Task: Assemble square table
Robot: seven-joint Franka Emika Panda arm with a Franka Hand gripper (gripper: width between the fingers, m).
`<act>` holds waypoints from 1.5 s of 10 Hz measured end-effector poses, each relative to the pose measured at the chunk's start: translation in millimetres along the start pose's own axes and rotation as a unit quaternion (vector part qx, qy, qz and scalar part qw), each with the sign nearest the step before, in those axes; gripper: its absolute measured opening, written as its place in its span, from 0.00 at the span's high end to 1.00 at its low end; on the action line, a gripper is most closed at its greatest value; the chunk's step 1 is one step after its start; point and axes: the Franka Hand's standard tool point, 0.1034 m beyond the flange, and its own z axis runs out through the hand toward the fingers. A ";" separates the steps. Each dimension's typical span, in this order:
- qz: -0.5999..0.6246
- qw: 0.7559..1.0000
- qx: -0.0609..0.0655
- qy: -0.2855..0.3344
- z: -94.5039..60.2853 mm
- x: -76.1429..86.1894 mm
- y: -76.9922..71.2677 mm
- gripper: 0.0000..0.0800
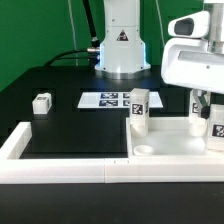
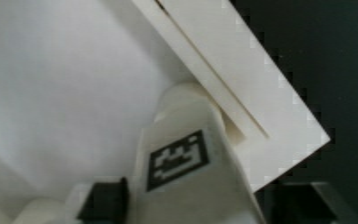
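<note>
The white square table top point(image 1: 165, 147) lies at the exterior view's front right, with a round socket point(image 1: 146, 150) near its front corner. One tagged leg point(image 1: 138, 108) stands upright on its left part. My gripper point(image 1: 207, 112) is over the top's right side, closing on another white tagged leg point(image 1: 215, 127), which stands upright. In the wrist view this leg point(image 2: 190, 150) sits between my dark fingers point(image 2: 101, 200), with the top's flat surface point(image 2: 51, 90) and raised rim point(image 2: 247, 85) behind it. A further small leg block point(image 1: 41, 102) lies on the black table at the left.
The marker board point(image 1: 103, 99) lies flat in front of the robot base point(image 1: 120, 50). A long white border rail point(image 1: 60, 165) runs along the front and turns back at the left. A green backdrop stands behind.
</note>
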 end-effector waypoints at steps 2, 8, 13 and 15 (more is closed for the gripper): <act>0.071 0.997 0.000 0.000 0.3 -0.1 0.1 0.64; 0.426 0.903 0.038 -0.043 4.1 -2.6 -2.9 0.64; 0.326 0.944 0.037 -0.036 2.7 -4.7 -3.0 0.37; 0.188 0.981 0.044 -0.023 5.6 -5.7 6.5 0.19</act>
